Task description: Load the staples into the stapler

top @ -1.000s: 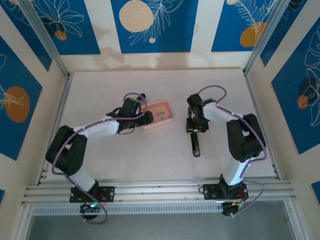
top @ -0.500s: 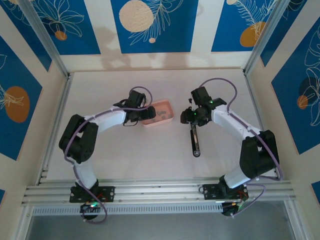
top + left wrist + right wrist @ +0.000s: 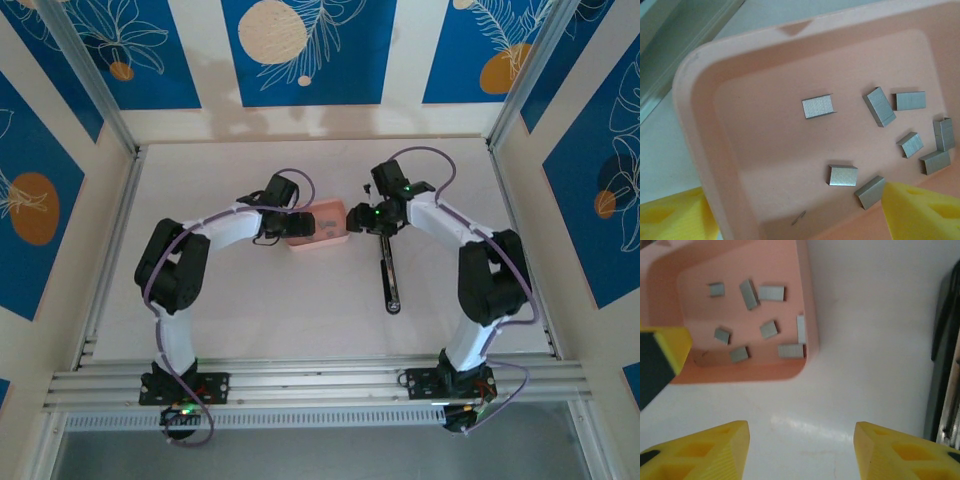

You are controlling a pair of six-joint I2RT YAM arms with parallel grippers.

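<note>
Find staples loose in tray, 10 o'clock from stapler, seemingly laid open for loading. Note left gripper spread, empty, straddling tray rim for a pick; right gripper spread, empty, beside tray.

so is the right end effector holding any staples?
No: the right end effector is open and empty, and the staples lie loose in the pink tray.

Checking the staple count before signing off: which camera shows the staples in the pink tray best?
The left wrist view: the staples lie close up and sharp, each strip separate on the tray floor. The right wrist view shows them smaller but still countable. In the top view they are too small to tell apart.
</note>
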